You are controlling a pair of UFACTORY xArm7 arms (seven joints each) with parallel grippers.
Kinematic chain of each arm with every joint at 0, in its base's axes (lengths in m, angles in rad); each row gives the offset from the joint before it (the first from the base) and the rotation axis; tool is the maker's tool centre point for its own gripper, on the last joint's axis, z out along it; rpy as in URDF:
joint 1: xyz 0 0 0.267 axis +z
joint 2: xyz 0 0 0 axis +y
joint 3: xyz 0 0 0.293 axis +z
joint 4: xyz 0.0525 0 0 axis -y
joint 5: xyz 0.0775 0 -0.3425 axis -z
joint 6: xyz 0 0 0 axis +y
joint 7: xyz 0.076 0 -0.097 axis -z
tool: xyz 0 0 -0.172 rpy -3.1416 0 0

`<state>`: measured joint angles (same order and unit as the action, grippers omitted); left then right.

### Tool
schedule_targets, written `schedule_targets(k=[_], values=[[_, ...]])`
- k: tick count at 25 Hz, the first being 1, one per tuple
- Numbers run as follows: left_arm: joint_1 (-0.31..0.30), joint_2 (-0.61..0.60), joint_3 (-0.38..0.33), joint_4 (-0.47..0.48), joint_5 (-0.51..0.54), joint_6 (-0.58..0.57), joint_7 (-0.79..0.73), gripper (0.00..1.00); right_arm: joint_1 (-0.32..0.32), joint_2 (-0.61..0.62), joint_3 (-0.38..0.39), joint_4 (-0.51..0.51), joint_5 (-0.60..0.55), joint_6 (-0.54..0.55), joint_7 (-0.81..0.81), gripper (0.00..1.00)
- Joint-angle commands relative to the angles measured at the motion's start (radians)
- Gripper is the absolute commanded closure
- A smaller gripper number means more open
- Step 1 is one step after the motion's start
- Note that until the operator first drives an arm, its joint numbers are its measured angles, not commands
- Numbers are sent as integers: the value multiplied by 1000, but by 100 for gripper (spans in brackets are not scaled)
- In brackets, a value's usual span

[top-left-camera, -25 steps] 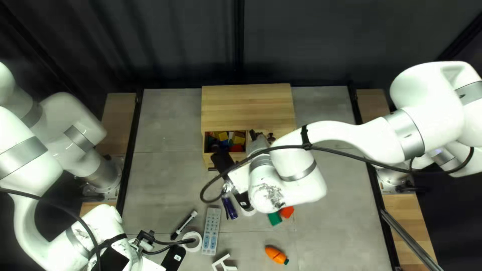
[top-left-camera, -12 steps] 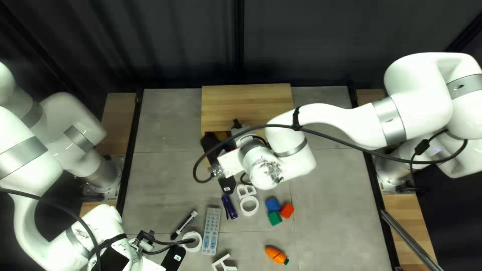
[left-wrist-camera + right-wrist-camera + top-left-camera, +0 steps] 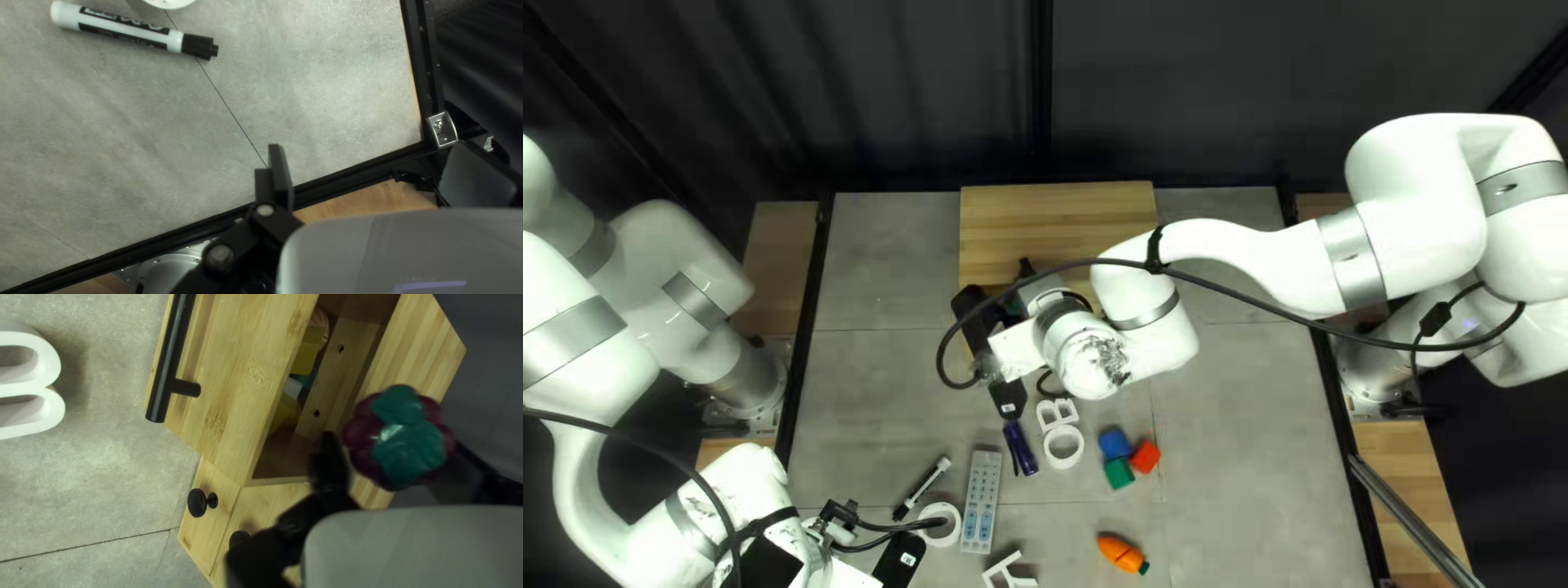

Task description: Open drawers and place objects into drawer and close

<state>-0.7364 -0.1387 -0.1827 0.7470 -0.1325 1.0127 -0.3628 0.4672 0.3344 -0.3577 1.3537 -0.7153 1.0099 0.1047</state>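
Right gripper [image 3: 1028, 272]: closed on 1 purple-and-green toy fruit [image 3: 400, 438]
Toy fruit: raised at the cabinet [image 3: 1056, 212], near the open drawer's [image 3: 245, 365] cavity
Drawer contents: yellow blocks [image 3: 308, 356], among others
Left gripper [image 3: 840, 518]: fingers spread apart
Marker [image 3: 131, 30]: white barrel, dark bands with print
White letter [image 3: 1056, 414]: a B, beside 1 white ring [image 3: 1049, 446]
Loose blocks: 1 blue [image 3: 1114, 443], 1 red [image 3: 1146, 456], 1 green [image 3: 1118, 473]

White rounded arms [image 3: 1241, 248]; silver bands [image 3: 1351, 261]; black cables [image 3: 1247, 302]

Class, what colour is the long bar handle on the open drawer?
The bar handle is black; the right wrist view shows it best.
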Motion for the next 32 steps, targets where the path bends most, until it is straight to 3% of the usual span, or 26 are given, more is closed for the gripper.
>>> schedule_targets(k=[1, 7, 16, 24, 32], values=[[0, 0, 0, 0, 0, 0, 0, 0, 6, -7, 3, 0, 3, 11, 4, 0], [0, 0, 0, 0, 0, 0, 0, 0, 55, -54, 37, -10, 37, 80, 24, 0], [0, 0, 0, 0, 0, 0, 0, 0, 151, -227, 149, -173, 266, 162, 21, 0], [0, 0, 0, 0, 0, 0, 0, 0, 198, -290, 214, -284, 420, 63, -58, 0], [0, 0, 0, 0, 0, 0, 0, 0, 184, -288, 202, -441, 425, -123, -32, 0]])
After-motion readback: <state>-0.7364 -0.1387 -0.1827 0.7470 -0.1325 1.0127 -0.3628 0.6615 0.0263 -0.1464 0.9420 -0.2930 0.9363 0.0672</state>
